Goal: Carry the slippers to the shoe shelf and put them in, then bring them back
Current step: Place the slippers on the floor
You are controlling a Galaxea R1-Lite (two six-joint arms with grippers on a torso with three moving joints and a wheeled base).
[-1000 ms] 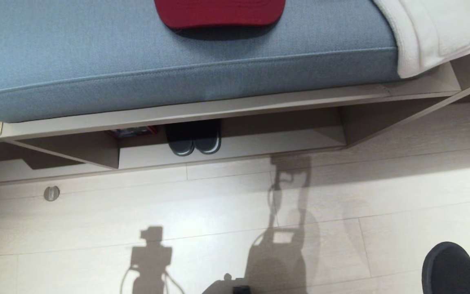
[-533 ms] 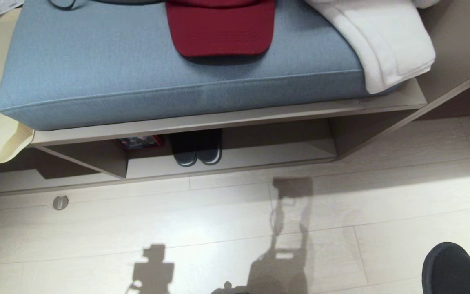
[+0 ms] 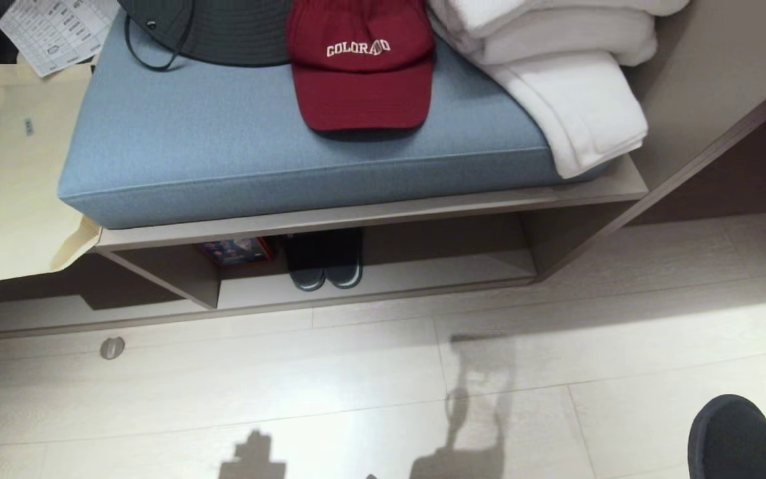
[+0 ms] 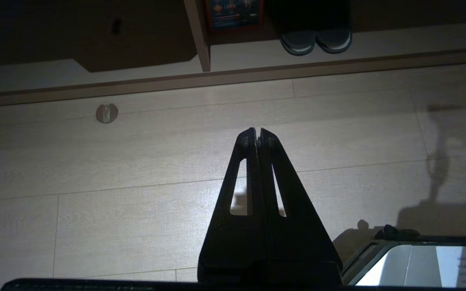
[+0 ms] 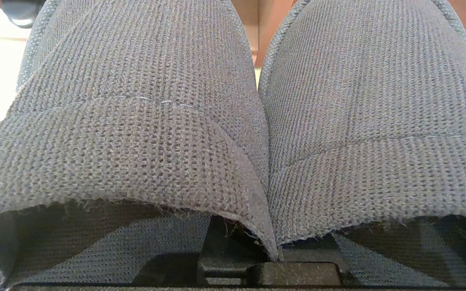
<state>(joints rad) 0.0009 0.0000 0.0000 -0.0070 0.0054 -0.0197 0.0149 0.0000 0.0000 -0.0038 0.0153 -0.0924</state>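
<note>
The grey-blue fabric slippers (image 5: 233,113) fill the right wrist view, side by side, toes pointing away. My right gripper (image 5: 273,254) is shut on the inner edges of their two straps, its fingers mostly hidden under the fabric. In the head view the slippers (image 3: 735,439) show as dark rounded toes at the lower right edge, above the floor. The shoe shelf (image 3: 436,269) is the low beige cubby under the cushioned bench, some way ahead. My left gripper (image 4: 257,131) hangs shut and empty over the pale floor, with the shoe shelf (image 4: 399,38) beyond it.
A darker pair with a white sole stripe (image 3: 325,266) stands in the shelf beside a red box (image 3: 233,251) and the divider (image 3: 183,283). On the blue cushion (image 3: 223,153) lie a red cap (image 3: 362,73), a dark hat (image 3: 223,30) and white towels (image 3: 556,73). A round floor fitting (image 3: 112,347) sits left.
The whole head picture has shifted: the bench and shelf look smaller and farther, and more of the cushion top with cap, hat and towels shows. The held slippers keep their place.
</note>
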